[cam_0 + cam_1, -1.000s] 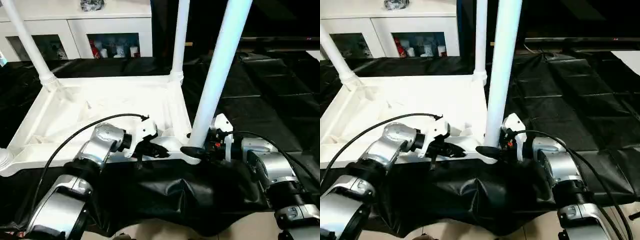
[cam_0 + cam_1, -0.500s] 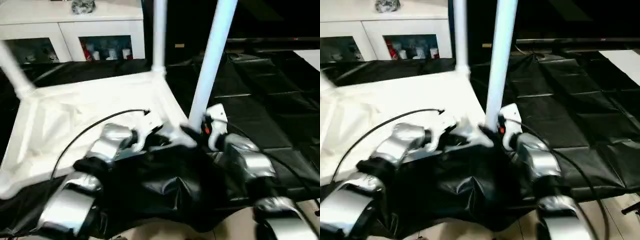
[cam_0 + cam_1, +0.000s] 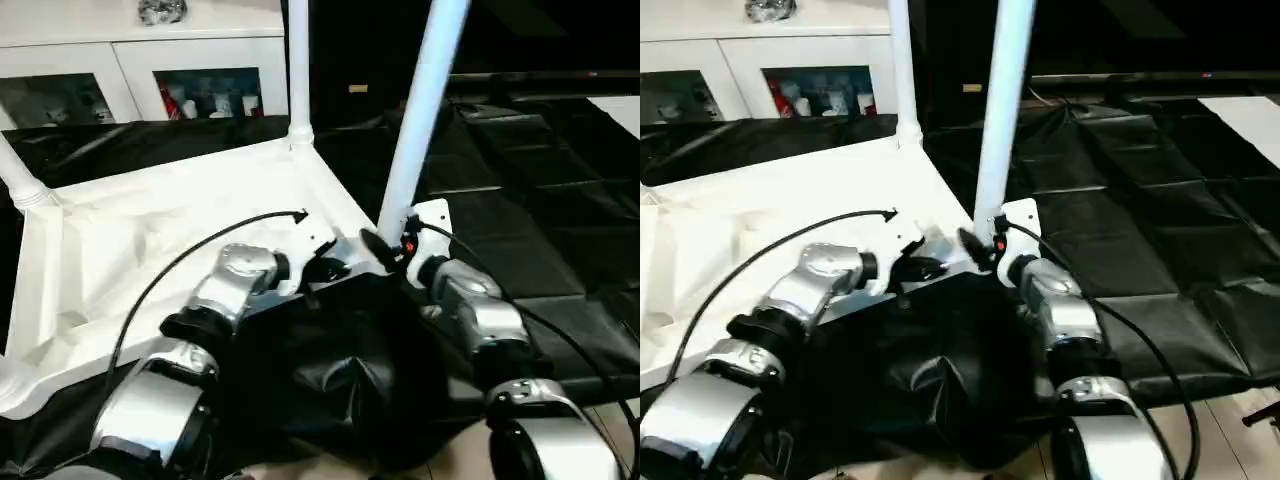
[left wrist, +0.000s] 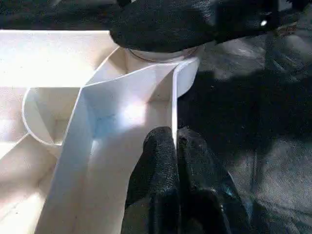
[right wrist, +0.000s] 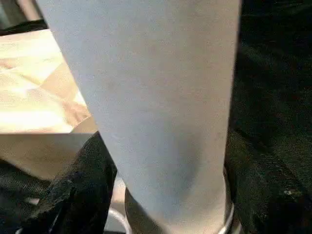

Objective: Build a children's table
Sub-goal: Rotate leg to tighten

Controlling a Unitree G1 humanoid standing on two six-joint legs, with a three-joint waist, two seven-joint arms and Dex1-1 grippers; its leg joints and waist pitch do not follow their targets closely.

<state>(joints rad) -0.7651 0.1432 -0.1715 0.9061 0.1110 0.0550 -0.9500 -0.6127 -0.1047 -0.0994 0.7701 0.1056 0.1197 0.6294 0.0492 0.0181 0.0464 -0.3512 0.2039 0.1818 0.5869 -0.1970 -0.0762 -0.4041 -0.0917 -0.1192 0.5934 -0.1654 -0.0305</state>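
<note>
The white tabletop (image 3: 170, 240) lies upside down on the black sheet (image 3: 560, 250) that covers the work table, its ribbed underside facing up, and tube legs stand up out of its corner sockets. The near leg (image 3: 420, 110) rises from the corner closest to the robot's right side, a far leg (image 3: 297, 70) stands at the corner behind it, and another leg (image 3: 20, 175) leans up from the far corner on the robot's left. The right gripper (image 3: 385, 250) sits right at the foot of the near leg, just above the socket; in its wrist view one black finger (image 5: 73, 195) shows on each side of the tube with the leg between them, the fingers spread about as wide as the tube, though I cannot tell whether they are pressing on it. The left gripper (image 3: 325, 270) is at the tabletop's near edge, just beside that same corner; its fingers (image 4: 161, 161) are pressed together, and in its wrist view they lie against the thin upright rim of the tabletop, with the corner socket (image 4: 161, 56) just ahead of them and the other gripper's black finger over it. The two grippers are close together at this one corner. Behind the tabletop stands a white cabinet (image 3: 150, 60) with glass doors.
</note>
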